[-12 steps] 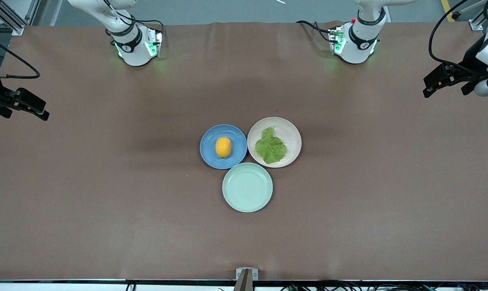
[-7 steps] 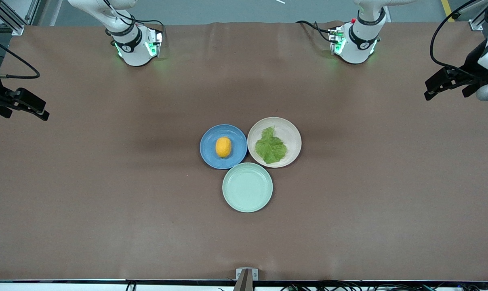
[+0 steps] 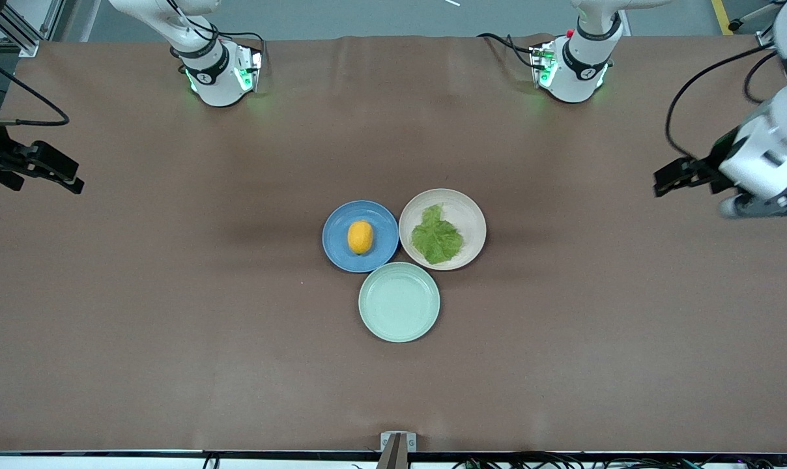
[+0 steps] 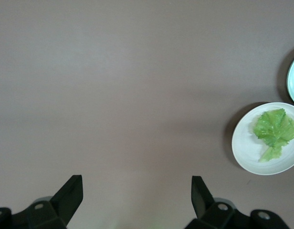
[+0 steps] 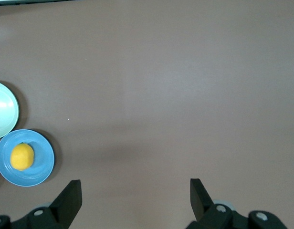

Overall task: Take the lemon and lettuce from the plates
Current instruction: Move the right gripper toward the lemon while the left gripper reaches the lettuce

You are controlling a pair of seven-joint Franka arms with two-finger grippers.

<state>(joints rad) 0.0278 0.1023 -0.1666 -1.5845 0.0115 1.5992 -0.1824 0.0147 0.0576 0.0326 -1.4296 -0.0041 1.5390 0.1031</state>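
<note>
Plates sit clustered in the middle of a matte brown table covering (image 3: pixel 172 312) that shows faint creases. The blue plate (image 3: pixel 338 254) is round, shallow and smooth, and the lemon (image 3: pixel 360 236), a small oval yellow-orange fruit with a dull skin, rests at its centre. Just beside it, toward the left arm's end of the table, the cream plate (image 3: pixel 468 215) carries the lettuce (image 3: pixel 437 238), a flat crinkled green leaf with ragged edges and a pale rib. The rims of these two plates nearly touch. A pale mint-green plate (image 3: pixel 399 302) with a glossy inner ring lies nearer to the front camera, tucked against both.

The left gripper (image 3: pixel 668 182) hangs over the table's edge region at the left arm's end, well apart from the plates; in the left wrist view its dark angular fingers (image 4: pixel 70 193) are spread wide with nothing between them, bare covering below and the cream plate off to one side. The right gripper (image 3: pixel 68 182) hangs over the table's margin at the right arm's end, also well apart from the plates; its fingers (image 5: pixel 69 195) are likewise parted and grasp nothing, with the blue plate and lemon visible farther off.

Wide bare covering surrounds the plate cluster on every side, out to the table's edges and the two arm bases.
</note>
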